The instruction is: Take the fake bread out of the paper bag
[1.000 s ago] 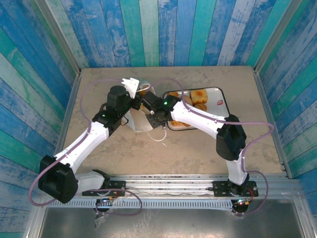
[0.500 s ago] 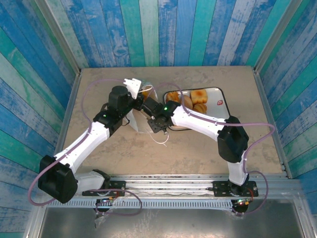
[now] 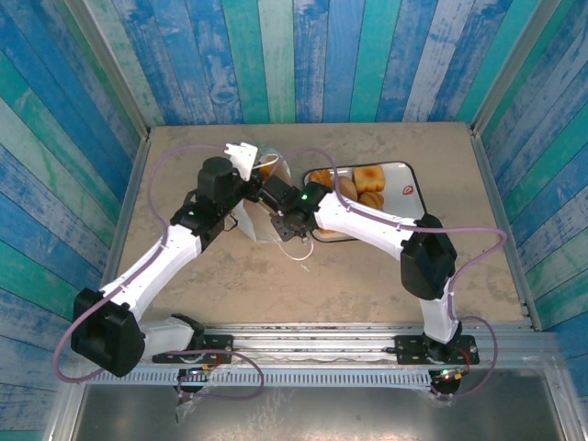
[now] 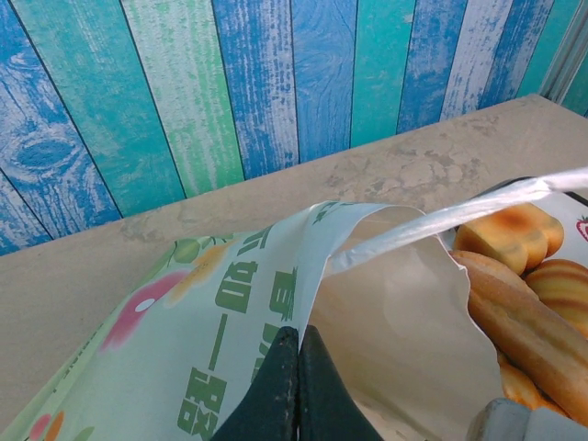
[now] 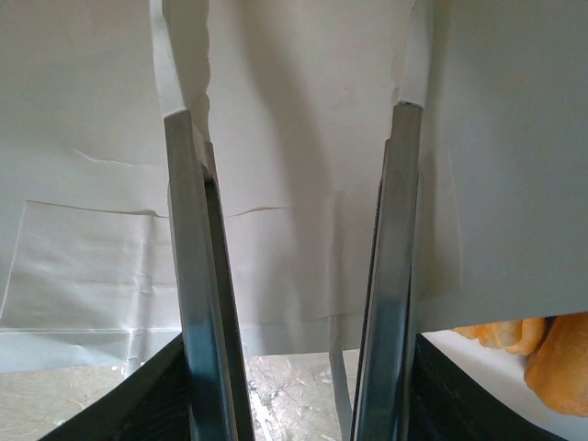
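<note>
The white paper bag (image 3: 254, 219) stands tilted at mid-table, its printed side (image 4: 211, 312) showing green lettering. My left gripper (image 4: 299, 342) is shut on the bag's upper edge, and it holds that edge up (image 3: 241, 176). My right gripper (image 3: 274, 197) is at the bag's open side. Its fingers (image 5: 188, 276) stand open with nothing between them, pointing at white paper (image 5: 294, 184). Fake bread (image 3: 360, 182) lies on the tray, and some pieces (image 4: 519, 308) show past the bag's rim. An orange bit (image 3: 265, 170) peeks out at the bag's top; I cannot tell if it is inside.
The white strawberry-print tray (image 3: 411, 190) lies right of the bag, close behind my right arm. A thin white handle loop (image 3: 299, 257) trails on the table in front of the bag. Blue plank walls close in the table on three sides.
My right gripper has stayed in place at the bag's open side, jaws slightly wider. The left gripper keeps its hold; the bag has shifted a little.
</note>
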Motion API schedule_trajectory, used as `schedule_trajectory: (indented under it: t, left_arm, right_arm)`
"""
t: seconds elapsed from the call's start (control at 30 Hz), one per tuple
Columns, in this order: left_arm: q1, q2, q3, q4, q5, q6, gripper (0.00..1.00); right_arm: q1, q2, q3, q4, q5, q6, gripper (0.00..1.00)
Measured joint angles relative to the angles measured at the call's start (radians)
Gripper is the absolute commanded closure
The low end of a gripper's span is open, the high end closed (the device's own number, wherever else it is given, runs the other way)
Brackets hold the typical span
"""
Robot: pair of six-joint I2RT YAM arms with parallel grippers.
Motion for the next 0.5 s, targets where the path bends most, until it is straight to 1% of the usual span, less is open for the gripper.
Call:
schedule_trajectory:
  t: [0.1,0.23,0.3,0.5]
  left_arm:
    - [0.005,0.000,0.000,0.000,-0.001,0.003,1.00]
    - [0.006,0.000,0.000,0.000,-0.001,0.006,1.00]
    - [0.006,0.000,0.000,0.001,-0.001,0.006,1.00]
    - [0.006,0.000,0.000,0.002,-0.002,0.011,1.00]
  right_arm:
    - [0.000,0.010,0.017,-0.013,0.020,0.007,0.50]
    - [0.000,0.012,0.021,-0.021,0.049,0.022,0.57]
    - [0.000,0.012,0.021,-0.021,0.058,0.023,0.59]
    - [0.000,0.006,-0.010,0.031,0.048,0.005,0.55]
